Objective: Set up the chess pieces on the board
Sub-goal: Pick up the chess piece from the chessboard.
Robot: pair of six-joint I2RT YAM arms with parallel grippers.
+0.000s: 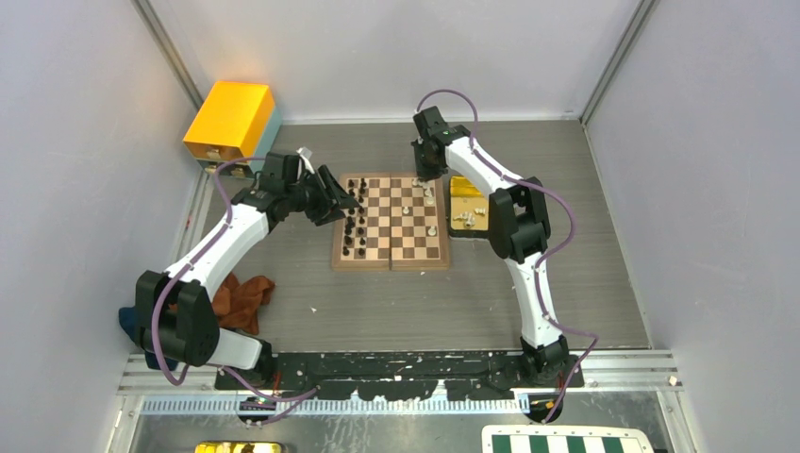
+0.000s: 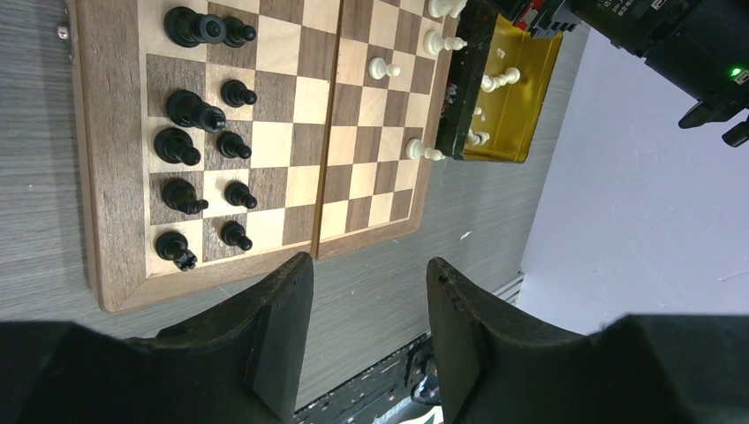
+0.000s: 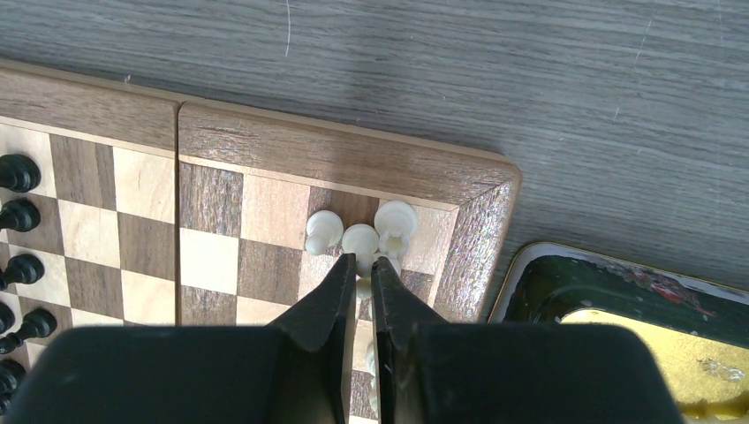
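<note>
Right wrist only: right gripper point(image 3: 363, 263) pinching white piece point(image 3: 360, 237).

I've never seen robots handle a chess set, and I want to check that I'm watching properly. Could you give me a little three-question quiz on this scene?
1. True or false: the black pieces stand on the half of the chessboard nearer the left tool.
2. Where do the spare white pieces wait? A) in the gold tray beside the board; B) between the left tool's fingers; C) among the black pieces.
3. Which tool has a white piece between its fingers, at the board's corner?

Key: 1 true; 2 A; 3 the right tool.
</note>
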